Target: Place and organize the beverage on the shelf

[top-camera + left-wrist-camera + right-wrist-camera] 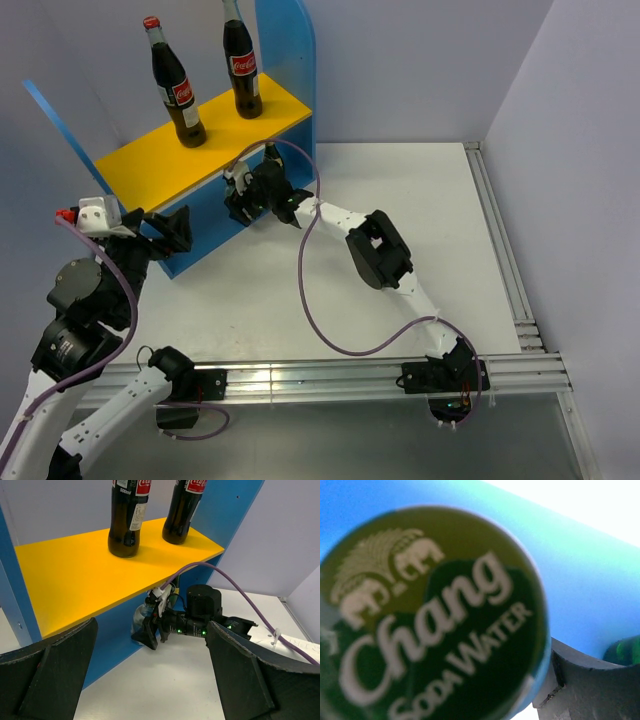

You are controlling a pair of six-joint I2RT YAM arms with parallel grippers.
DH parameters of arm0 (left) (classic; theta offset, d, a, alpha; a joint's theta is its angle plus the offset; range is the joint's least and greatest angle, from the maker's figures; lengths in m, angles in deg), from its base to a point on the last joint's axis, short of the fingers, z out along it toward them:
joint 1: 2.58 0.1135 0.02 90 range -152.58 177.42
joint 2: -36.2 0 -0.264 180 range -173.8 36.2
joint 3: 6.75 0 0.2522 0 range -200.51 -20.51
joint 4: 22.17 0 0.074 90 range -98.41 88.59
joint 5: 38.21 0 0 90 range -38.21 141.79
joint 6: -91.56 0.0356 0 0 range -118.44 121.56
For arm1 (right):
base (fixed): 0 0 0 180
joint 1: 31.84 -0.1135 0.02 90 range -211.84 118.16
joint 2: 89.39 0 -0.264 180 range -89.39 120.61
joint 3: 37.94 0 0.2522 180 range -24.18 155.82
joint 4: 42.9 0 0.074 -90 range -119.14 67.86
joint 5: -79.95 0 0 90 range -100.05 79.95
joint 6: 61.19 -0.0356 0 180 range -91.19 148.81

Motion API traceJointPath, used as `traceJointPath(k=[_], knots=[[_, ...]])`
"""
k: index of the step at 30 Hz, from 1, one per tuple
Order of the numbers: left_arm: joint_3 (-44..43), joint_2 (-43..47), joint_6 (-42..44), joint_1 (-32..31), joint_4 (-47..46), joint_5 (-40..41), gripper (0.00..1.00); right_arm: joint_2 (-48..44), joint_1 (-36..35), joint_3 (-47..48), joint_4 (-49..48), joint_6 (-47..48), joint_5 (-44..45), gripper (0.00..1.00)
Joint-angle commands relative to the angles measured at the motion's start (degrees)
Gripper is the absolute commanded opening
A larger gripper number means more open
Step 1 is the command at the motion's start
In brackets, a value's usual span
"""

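Two tall cola bottles [178, 90] [241, 70] stand upright on the shelf's yellow top board [150, 165]; they also show in the left wrist view [125, 525] [182, 515]. My right gripper [245, 200] is shut on a small clear bottle [139, 619] and holds it under the board, against the blue panel [115, 645]. Its green "Chang Soda Water" cap [435, 615] fills the right wrist view, with one finger [590, 680] beside it. My left gripper [165, 235] [151, 650] is wide open and empty by the shelf's front left. A dark green bottle partly shows behind my right gripper.
A purple cable [235, 587] arcs from the right arm past the board's edge. Aluminium rails run along the table's near edge [330, 380] and right edge [500, 250]. A blurred green glint [626, 652] shows at the right of the right wrist view.
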Motion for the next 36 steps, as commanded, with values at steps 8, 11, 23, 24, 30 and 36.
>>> traceJointPath(k=[8,11,23,24,30,36], knots=[[-1.47,1.24,1.45,0.19,-0.12,-0.93,0.98,-1.21,0.33,6.68,-5.82,0.46,-2.46,0.68],[-1.38,1.5,1.54,0.27,-0.21,-0.93,0.98,-1.21,0.41,6.76,-5.47,0.46,-2.99,0.69],[-0.94,1.5,1.72,0.27,-0.39,-1.11,0.98,-1.74,0.41,6.07,-5.29,0.46,-3.52,0.82],[-0.77,1.68,1.72,0.19,-0.56,-1.02,0.98,-2.09,0.41,5.28,-5.64,0.37,-3.34,0.81],[-0.86,1.24,1.89,0.19,-0.47,-1.55,0.98,-4.28,0.41,0.97,-8.19,-0.51,-0.53,0.78],[-0.51,0.98,1.98,0.27,-0.82,-1.9,0.98,-7.01,0.41,-4.04,-9.95,-1.12,-0.45,0.8]])
